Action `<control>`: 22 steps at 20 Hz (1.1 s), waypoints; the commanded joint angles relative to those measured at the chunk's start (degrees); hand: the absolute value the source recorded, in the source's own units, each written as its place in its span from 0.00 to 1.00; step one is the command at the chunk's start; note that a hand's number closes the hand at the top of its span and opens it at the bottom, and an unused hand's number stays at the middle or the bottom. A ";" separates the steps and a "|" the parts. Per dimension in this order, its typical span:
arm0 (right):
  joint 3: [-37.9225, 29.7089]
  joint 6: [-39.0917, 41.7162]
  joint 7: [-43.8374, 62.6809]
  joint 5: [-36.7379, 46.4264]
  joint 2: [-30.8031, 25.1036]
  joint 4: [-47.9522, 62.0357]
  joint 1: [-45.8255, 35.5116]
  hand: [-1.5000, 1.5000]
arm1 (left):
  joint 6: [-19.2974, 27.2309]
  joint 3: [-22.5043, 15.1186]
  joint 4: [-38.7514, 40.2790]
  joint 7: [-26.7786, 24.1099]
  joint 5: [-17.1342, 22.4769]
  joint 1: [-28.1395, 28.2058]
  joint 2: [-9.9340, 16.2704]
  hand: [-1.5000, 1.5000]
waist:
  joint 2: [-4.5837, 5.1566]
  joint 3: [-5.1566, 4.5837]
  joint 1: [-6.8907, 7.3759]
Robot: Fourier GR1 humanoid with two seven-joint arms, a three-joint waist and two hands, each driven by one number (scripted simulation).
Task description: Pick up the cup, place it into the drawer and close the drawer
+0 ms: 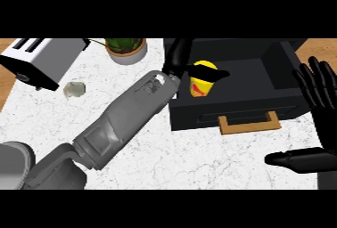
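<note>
The left robot hand is curled round the yellow cup, which is already inside the open black drawer; the right robot hand rests open at the right edge

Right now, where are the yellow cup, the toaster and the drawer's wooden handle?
yellow cup (201,84), head view, its side.
silver toaster (41,58), head view, its top.
wooden drawer handle (250,124), head view, its front bar.
</note>
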 commanded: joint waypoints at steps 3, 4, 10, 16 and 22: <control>-0.38 4.85 1.62 -8.79 -0.24 1.66 -1.54 0.00 | 1.99 0.89 -4.16 -4.15 3.54 -1.40 -0.01 0.00 | -0.27 -0.01 1.50; -0.31 6.31 2.70 -10.03 -0.95 -2.22 1.73 1.00 | 3.42 0.40 -5.16 -5.87 3.85 0.16 -0.01 0.00 | -0.53 -0.03 1.29; 0.83 10.63 0.96 -3.19 -6.23 -7.22 5.80 1.00 | 1.39 5.33 -4.11 -4.82 5.00 -2.61 -0.01 0.00 | -1.02 -0.05 3.72; 3.54 10.78 4.02 3.39 -7.99 -10.51 6.52 1.00 | -0.38 8.32 -9.95 -2.19 4.58 0.35 4.87 0.00 | -1.26 -0.09 5.29; 7.12 7.47 5.93 13.82 -6.96 -11.50 7.01 1.00 | 0.66 9.00 -21.93 2.46 3.63 7.14 10.43 0.00 | -1.59 -0.08 6.28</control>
